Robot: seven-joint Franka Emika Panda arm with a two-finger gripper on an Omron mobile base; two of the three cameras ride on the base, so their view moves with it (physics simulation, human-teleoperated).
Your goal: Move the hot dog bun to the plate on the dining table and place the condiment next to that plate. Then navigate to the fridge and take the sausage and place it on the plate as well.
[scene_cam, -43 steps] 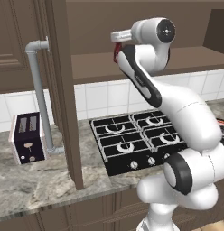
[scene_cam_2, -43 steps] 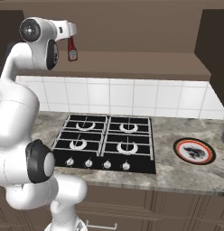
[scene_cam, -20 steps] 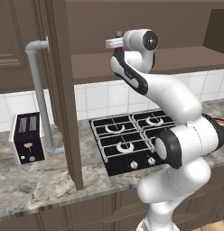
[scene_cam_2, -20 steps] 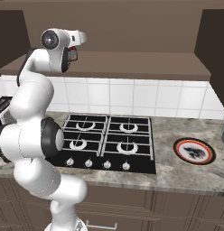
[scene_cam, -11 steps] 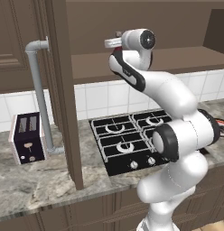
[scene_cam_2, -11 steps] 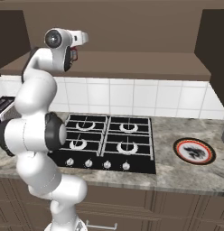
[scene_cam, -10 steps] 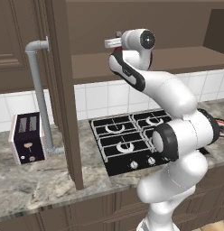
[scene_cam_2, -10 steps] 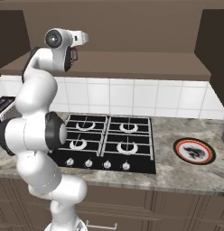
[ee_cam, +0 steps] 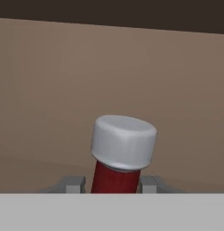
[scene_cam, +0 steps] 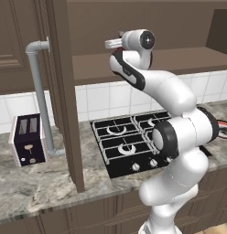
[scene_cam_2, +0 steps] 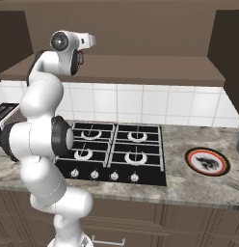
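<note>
The condiment (ee_cam: 123, 144), a dark red bottle with a pale cap, stands between my fingertips (ee_cam: 73, 184) in the hand view. Both fingertips stand clear of its neck. My gripper (ee_cam: 111, 184) is open around it and faces a plain brown cupboard panel. In the right base view the gripper (scene_cam_2: 80, 57) is held high above the hood shelf, at the arm's raised end, with a sliver of the red condiment (scene_cam_2: 82, 58) beside it. The hot dog bun, dining table with its plate, fridge and sausage are out of view.
A black gas stove (scene_cam_2: 114, 149) lies in the marbled counter below the arm. A white plate with a red rim (scene_cam_2: 206, 161) sits to its right. A toaster (scene_cam: 27, 145), a grey pipe (scene_cam: 41, 96) and a brown cabinet post (scene_cam: 67, 91) stand to the left.
Since two seconds ago the arm has folded and the hand has turned, with the bottle between its fingertips. In the last half second the arm has shifted slightly.
</note>
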